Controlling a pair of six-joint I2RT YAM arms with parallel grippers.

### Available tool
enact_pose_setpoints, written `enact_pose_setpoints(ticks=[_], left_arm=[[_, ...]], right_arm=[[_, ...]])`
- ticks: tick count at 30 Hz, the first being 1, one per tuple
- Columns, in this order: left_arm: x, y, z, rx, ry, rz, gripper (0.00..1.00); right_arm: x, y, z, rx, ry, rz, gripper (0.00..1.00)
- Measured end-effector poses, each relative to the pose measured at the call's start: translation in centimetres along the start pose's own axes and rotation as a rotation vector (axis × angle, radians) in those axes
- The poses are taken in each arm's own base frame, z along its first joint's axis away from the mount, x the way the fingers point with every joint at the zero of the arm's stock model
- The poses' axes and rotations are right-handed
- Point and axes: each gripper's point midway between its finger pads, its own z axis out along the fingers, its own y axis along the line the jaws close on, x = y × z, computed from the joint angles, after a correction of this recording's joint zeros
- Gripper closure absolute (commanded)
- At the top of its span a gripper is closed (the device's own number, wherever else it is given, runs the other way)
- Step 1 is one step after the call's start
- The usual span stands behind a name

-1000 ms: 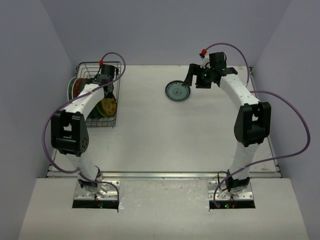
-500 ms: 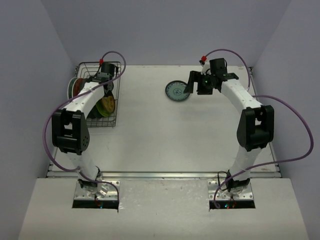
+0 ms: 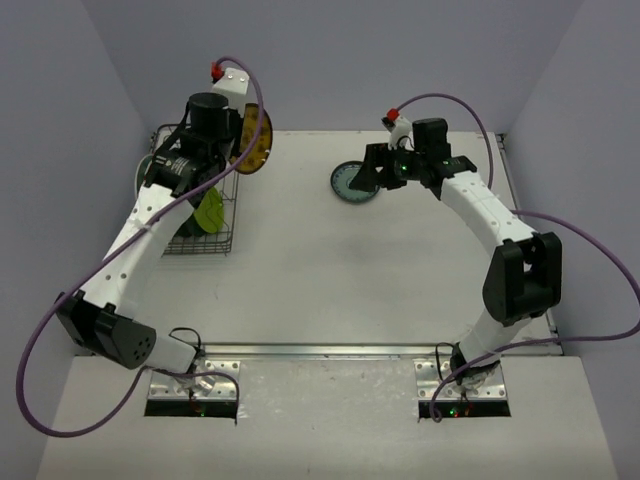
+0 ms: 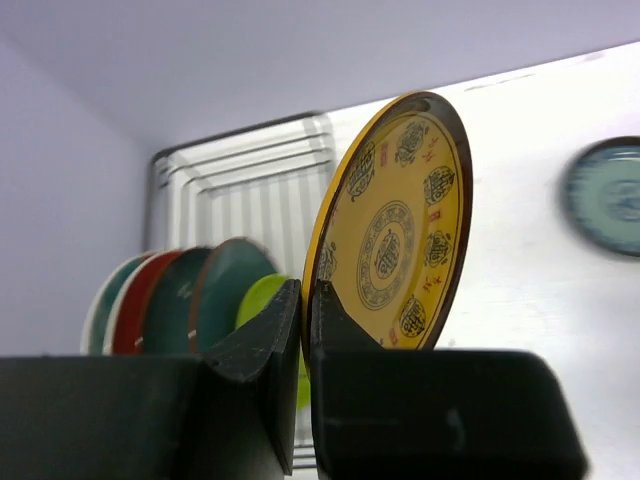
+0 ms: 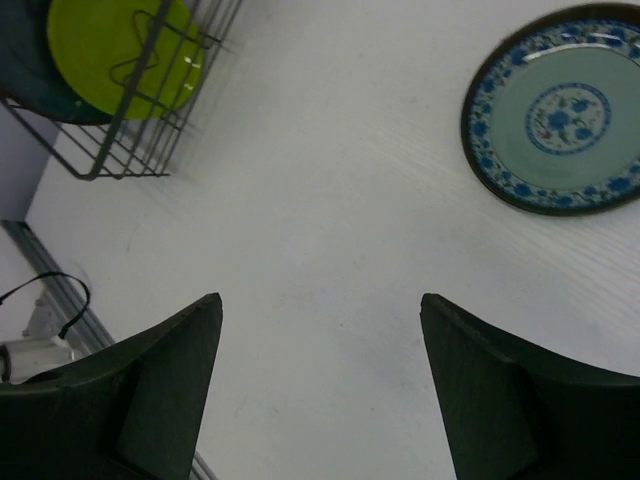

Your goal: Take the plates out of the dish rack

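Observation:
My left gripper (image 4: 303,300) is shut on the rim of the small yellow patterned plate (image 4: 395,230) and holds it upright above the black wire dish rack (image 3: 222,240); the plate shows at the rack's far right corner in the top view (image 3: 255,140). In the rack stand a lime-green plate (image 3: 209,212), teal plates (image 4: 220,290) and a red one (image 4: 140,300). A bluish-teal plate (image 3: 353,183) lies flat on the table, also in the right wrist view (image 5: 560,110). My right gripper (image 5: 320,300) is open and empty, hovering near that plate.
The rack stands near the back left wall. Purple cables loop off both arms. The metal mounting rail (image 3: 330,350) runs along the table's near edge.

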Motion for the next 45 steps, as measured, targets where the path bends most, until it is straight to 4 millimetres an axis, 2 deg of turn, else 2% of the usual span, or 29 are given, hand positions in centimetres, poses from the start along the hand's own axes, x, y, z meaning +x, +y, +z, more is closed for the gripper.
enact_pose_setpoints(ticks=[3,11,14,17,20,21,23,24,25,26,27,28,29,32,33,37,39,41,45], left_arm=[[-0.5,-2.6,-2.0,0.179,-0.045,-0.031,1.00],[4.0,-11.0,-4.4,0.650,0.087,-0.055,1.00],[4.6,-13.0,-5.4,0.779,0.120,-0.073,1.00],[5.0,-14.4,-6.4,0.873,0.142,-0.086,1.00],[5.3,-15.1,-7.1,0.930,0.157,-0.095,1.00],[5.5,-15.2,-7.1,0.935,0.161,-0.094,0.98],[6.0,-15.1,-6.8,0.930,0.177,-0.090,0.91],[6.3,-15.1,-6.6,0.925,0.186,-0.089,0.81],[6.5,-15.0,-6.4,0.915,0.193,-0.087,0.60],[6.6,-15.0,-6.1,0.902,0.197,-0.091,0.35],[6.7,-14.8,-5.8,0.886,0.200,-0.092,0.23],[6.8,-14.6,-5.5,0.859,0.202,-0.091,0.12],[6.8,-14.2,-5.1,0.828,0.204,-0.098,0.07],[6.9,-12.8,-3.6,0.704,0.206,-0.102,0.06],[6.9,-12.3,-3.1,0.661,0.206,-0.103,0.06],[7.1,-9.8,-1.1,0.482,0.201,-0.099,0.05],[7.3,-9.0,-0.3,0.416,0.209,-0.095,0.05],[7.7,-8.5,0.5,0.368,0.220,-0.091,0.05],[8.5,-7.7,1.6,0.295,0.241,-0.081,0.05]], right_arm=[[0.5,2.2,-0.5,-0.095,-0.016,-0.018,0.25],[-0.4,7.7,-1.9,-0.265,-0.085,-0.106,0.31],[-0.2,9.1,-1.7,-0.301,-0.082,-0.125,0.39],[0.4,10.4,-1.3,-0.327,-0.067,-0.137,0.57],[1.1,10.9,-0.5,-0.341,-0.044,-0.144,0.88],[1.5,11.0,-0.2,-0.347,-0.031,-0.139,0.94],[1.9,11.1,0.1,-0.354,-0.014,-0.125,1.00],[2.0,11.1,0.2,-0.357,-0.008,-0.119,1.00],[2.1,11.1,0.2,-0.355,-0.006,-0.117,1.00],[2.1,11.0,0.2,-0.349,-0.006,-0.118,1.00],[2.0,10.7,0.3,-0.340,-0.008,-0.117,1.00],[1.8,10.1,0.4,-0.313,-0.014,-0.109,1.00],[1.7,9.3,0.4,-0.283,-0.018,-0.096,1.00],[0.8,5.6,0.2,-0.177,-0.041,-0.039,1.00],[0.4,4.1,0.0,-0.137,-0.051,-0.016,1.00],[-1.3,-4.4,0.3,0.051,-0.070,0.112,1.00],[-2.0,-8.8,1.3,0.130,-0.069,0.164,1.00],[-1.7,-12.0,2.5,0.182,-0.047,0.213,1.00],[0.2,-15.6,5.6,0.223,0.023,0.283,1.00]])
